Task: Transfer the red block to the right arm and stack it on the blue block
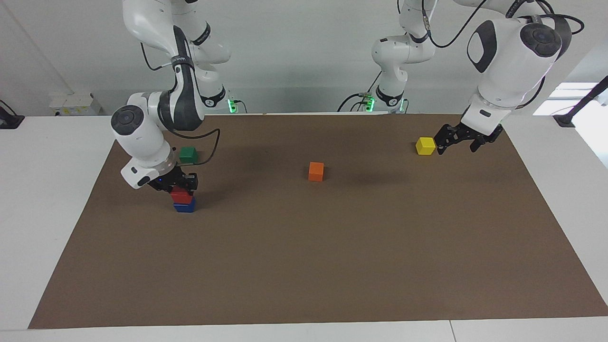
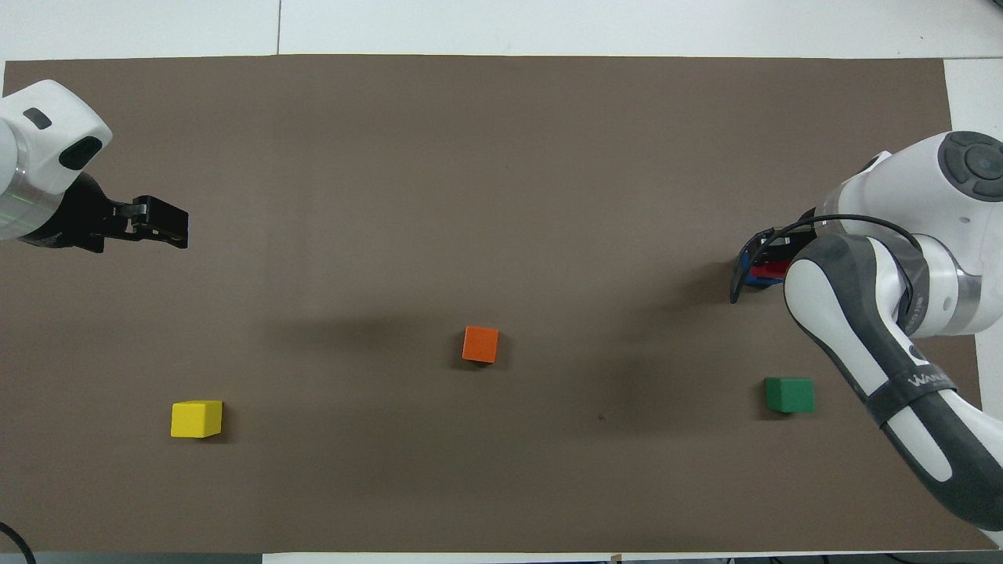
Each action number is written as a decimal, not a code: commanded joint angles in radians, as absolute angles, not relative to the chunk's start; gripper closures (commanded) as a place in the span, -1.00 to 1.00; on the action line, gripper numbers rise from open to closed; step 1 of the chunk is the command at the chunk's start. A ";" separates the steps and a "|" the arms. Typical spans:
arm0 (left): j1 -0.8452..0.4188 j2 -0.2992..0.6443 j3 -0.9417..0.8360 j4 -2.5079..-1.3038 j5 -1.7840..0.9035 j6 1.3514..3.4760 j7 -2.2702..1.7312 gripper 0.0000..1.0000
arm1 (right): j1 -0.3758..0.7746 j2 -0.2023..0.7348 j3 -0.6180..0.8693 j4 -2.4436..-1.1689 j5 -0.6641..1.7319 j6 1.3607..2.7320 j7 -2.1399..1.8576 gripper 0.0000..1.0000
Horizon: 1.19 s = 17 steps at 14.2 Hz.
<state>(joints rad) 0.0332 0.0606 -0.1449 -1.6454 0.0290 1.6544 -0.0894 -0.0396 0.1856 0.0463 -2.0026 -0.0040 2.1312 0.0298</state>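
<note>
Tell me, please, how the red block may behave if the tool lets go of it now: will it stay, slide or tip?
The red block looks a rigid, flat-faced cube, so it will probably not roll. It sits squarely on the blue block, a same-sized base, so it likely stays, though a sideways nudge from the right tool could slide it off. Its matte faces suggest modest grip.

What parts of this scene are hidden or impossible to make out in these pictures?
- Overhead view: the small red cube and the small dark blue cube show only as slivers under the right arm.
- Facing view: whether the right gripper has let go of the red cube; too small.
</note>
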 commanded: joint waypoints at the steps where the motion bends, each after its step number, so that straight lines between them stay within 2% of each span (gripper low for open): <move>1: 0.017 0.014 -0.133 -1.650 0.014 1.631 -0.103 -1.00 | -0.061 0.205 0.055 -2.020 -0.035 2.184 0.051 1.00; 7: 0.029 0.008 -0.133 -1.664 0.014 1.628 -0.103 -1.00 | -0.089 0.209 0.055 -2.019 -0.015 2.183 0.047 1.00; 8: 0.029 0.008 -0.133 -1.664 0.014 1.628 -0.103 -1.00 | -0.095 0.212 0.057 -2.011 -0.006 2.183 0.060 -0.98; 15: 0.029 0.008 -0.133 -1.664 0.014 1.628 -0.103 -1.00 | -0.084 0.212 0.055 -1.984 0.006 2.155 0.074 -1.00; 17: 0.028 0.008 -0.133 -1.664 0.014 1.628 -0.103 -1.00 | -0.083 0.210 0.055 -1.915 0.006 2.065 0.074 -1.00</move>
